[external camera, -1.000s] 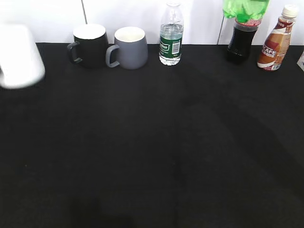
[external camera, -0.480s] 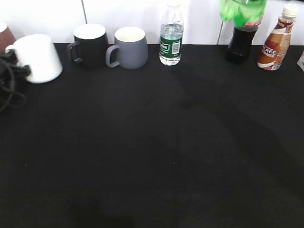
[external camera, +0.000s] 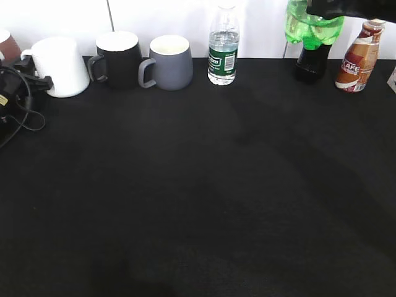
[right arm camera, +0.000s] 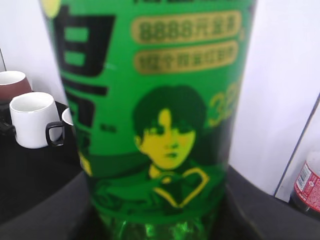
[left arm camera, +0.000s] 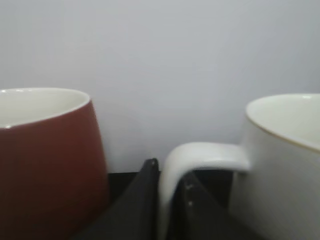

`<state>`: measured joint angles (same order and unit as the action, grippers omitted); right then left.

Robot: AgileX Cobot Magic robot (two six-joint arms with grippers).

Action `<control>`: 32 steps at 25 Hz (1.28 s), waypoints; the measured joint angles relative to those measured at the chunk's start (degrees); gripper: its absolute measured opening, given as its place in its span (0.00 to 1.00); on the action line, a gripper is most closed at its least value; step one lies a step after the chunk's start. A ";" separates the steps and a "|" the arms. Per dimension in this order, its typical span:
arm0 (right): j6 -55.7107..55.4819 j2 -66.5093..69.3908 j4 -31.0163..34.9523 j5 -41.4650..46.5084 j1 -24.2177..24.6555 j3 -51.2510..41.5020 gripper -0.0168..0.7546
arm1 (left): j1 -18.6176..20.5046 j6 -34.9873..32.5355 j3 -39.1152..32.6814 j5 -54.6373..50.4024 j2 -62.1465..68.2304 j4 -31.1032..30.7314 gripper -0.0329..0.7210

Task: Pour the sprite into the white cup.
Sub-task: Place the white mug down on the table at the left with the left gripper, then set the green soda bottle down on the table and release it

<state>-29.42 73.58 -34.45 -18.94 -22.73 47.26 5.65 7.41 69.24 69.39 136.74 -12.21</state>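
The white cup (external camera: pixel 63 67) stands upright at the far left of the black table, in line with the other mugs. My left gripper (external camera: pixel 32 80) is shut on its loop handle; in the left wrist view the two dark jaws (left arm camera: pixel 167 200) pinch the white handle, with the cup's body (left arm camera: pixel 282 170) to the right. The sprite (external camera: pixel 312 26), a bright-green bottle, hangs in the air at the top right, held by my right gripper (external camera: pixel 346 7). It fills the right wrist view (right arm camera: pixel 155 110), where the jaws (right arm camera: pixel 155 212) sit on both sides of it. The white cup also shows there (right arm camera: pixel 31 120).
A red-brown mug (left arm camera: pixel 45 160) stands just left of the white cup. A black mug (external camera: pixel 116 59), a grey mug (external camera: pixel 168 62) and a small water bottle (external camera: pixel 223 46) line the back edge. A dark cola bottle (external camera: pixel 312 62) and a coffee bottle (external camera: pixel 359 57) stand under and beside the sprite.
The white cup moved from a blurred spot at the left edge to the right and back, beside the black mug. The sprite came down slightly and the right gripper came into view.
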 joint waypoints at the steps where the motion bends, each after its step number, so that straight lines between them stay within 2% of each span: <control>1: 0.00 0.00 -0.06 0.00 0.00 0.00 0.46 | 0.00 0.25 0.16 -0.11 0.00 -1.07 0.23; 3: 0.00 0.00 -1.33 0.00 0.00 0.00 0.46 | 0.00 0.45 0.31 -0.19 0.06 -1.79 0.46; 4: 0.00 0.00 -1.93 0.00 0.00 0.00 0.46 | 0.00 0.45 0.31 -0.19 0.06 -1.79 0.53; 5: 0.00 0.00 -2.24 0.00 0.00 0.00 0.46 | 0.06 0.60 0.19 -0.19 0.06 -1.41 0.56; 10: 0.00 0.00 -2.42 0.00 0.00 0.00 0.46 | 1.11 0.77 -3.88 0.61 -1.05 -1.17 0.58; 15: 0.35 4.33 -1.85 -1.26 0.00 0.00 0.46 | 2.22 0.95 -13.72 0.38 -6.43 -1.99 0.58; 16: 3.19 4.90 1.22 -1.76 0.00 0.00 0.46 | 2.27 0.95 -15.44 0.20 -8.38 -2.12 0.58; 18: 16.21 6.29 20.17 -5.16 0.00 0.00 0.46 | 2.27 0.89 -20.81 0.20 -14.51 -2.43 0.58; 20: 26.16 9.39 36.76 -12.91 0.00 0.00 0.46 | 2.27 0.89 -28.05 0.09 -23.89 -2.28 0.58; 22: 27.77 13.80 40.32 -19.50 0.05 0.00 0.46 | 2.27 0.89 -33.98 -0.02 -35.97 -2.23 0.58; 25: 29.01 25.94 42.63 -31.16 0.05 0.00 0.46 | 2.27 0.89 -36.20 -3.97 -53.55 -2.23 0.58; 26: 30.30 30.08 43.29 -35.01 0.05 0.00 0.46 | 2.27 0.89 -36.24 -7.47 -56.54 -2.23 0.58; 29: 33.86 41.03 46.14 -45.99 0.05 -0.06 0.46 | 2.27 0.89 -36.24 -9.28 -61.18 -2.28 0.58; 32: 34.04 45.77 46.97 -48.54 0.05 -0.11 0.46 | 2.27 0.89 -36.24 -9.52 -61.81 -2.40 0.58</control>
<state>4.63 119.35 12.51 -67.48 -22.67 47.15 7.92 8.30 33.00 59.88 74.93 -14.61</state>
